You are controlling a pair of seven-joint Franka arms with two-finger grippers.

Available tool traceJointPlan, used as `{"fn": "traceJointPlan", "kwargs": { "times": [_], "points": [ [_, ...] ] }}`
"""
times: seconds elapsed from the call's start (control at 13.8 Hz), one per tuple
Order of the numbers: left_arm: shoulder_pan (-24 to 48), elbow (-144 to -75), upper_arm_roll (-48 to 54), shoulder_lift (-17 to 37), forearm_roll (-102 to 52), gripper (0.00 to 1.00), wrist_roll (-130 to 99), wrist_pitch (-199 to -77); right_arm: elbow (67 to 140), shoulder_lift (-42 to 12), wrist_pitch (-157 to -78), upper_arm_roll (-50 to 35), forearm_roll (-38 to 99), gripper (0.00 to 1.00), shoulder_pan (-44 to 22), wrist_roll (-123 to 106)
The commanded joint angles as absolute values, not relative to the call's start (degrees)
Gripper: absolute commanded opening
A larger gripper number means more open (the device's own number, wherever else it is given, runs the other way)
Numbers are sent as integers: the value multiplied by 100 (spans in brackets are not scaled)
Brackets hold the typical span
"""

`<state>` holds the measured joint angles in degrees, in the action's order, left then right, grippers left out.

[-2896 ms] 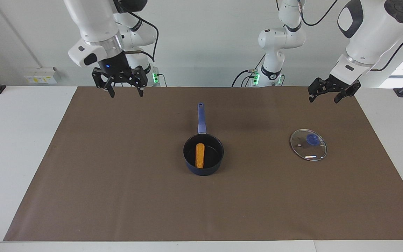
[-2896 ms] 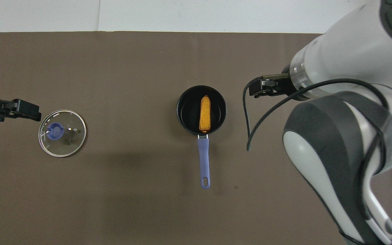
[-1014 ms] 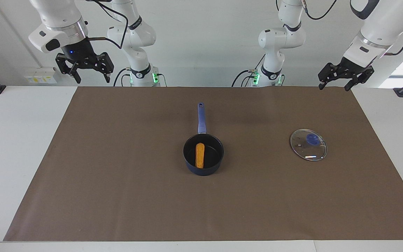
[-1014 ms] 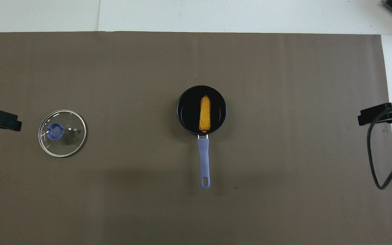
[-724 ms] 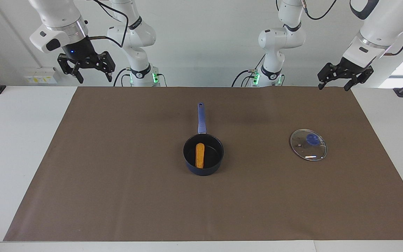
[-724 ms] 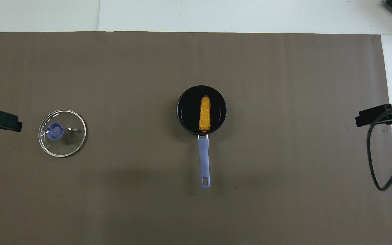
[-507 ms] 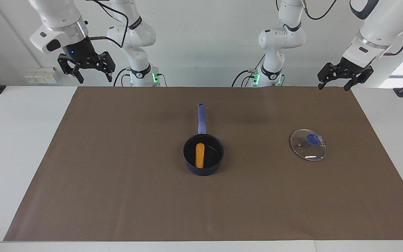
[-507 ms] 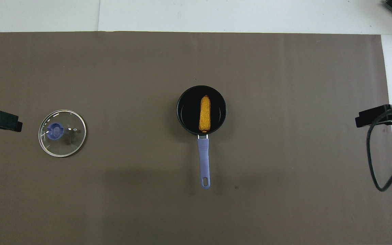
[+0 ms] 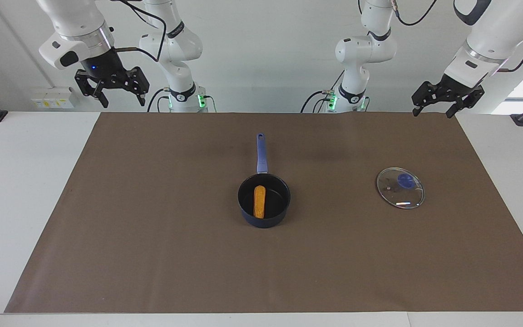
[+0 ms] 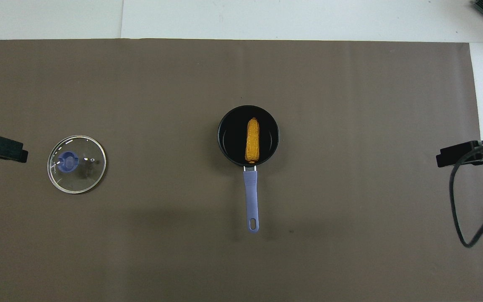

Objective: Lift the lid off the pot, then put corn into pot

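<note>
The dark blue pot [image 9: 243,203] [image 10: 223,138] stands uncovered mid-mat, its long handle [image 9: 261,152] [image 10: 251,197] pointing toward the robots. The orange-yellow corn [image 9: 259,201] [image 10: 252,140] lies inside it. The glass lid [image 9: 400,187] [image 10: 76,164] with a blue knob lies flat on the mat toward the left arm's end. My left gripper [image 9: 433,107] hangs open and empty, high over the mat's edge at that end. My right gripper [image 9: 124,97] hangs open and empty, high over the edge at the right arm's end. In the overhead view only the tips of the left gripper [image 10: 2,147] and the right gripper [image 10: 461,153] show.
A brown mat [image 9: 161,245] [image 10: 350,84] covers most of the white table [image 9: 21,181]. A black cable [image 10: 461,214] loops down from the right arm over the mat's edge. Both arm bases [image 9: 182,97] stand at the table's robot side.
About three seconds ago both grippers hung farther in over the mat; they have since drawn outward, and the left one has risen. Over the last second only the right gripper and its cable have shifted slightly.
</note>
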<state>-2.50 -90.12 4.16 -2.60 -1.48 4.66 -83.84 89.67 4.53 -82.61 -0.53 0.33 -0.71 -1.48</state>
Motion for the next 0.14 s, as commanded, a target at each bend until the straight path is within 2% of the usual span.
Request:
{"fn": "traceJointPlan", "kwargs": {
  "times": [0.0,0.07],
  "points": [
    [-211,-9026,396,-325,-132,100,457,-8332,9308,694,-8499,-88,-9,100,-79,-79],
    [-211,-9035,404,-325,-132,100,466,-8323,9308,694,-8499,-88,-9,100,-79,-79]
  ]
}}
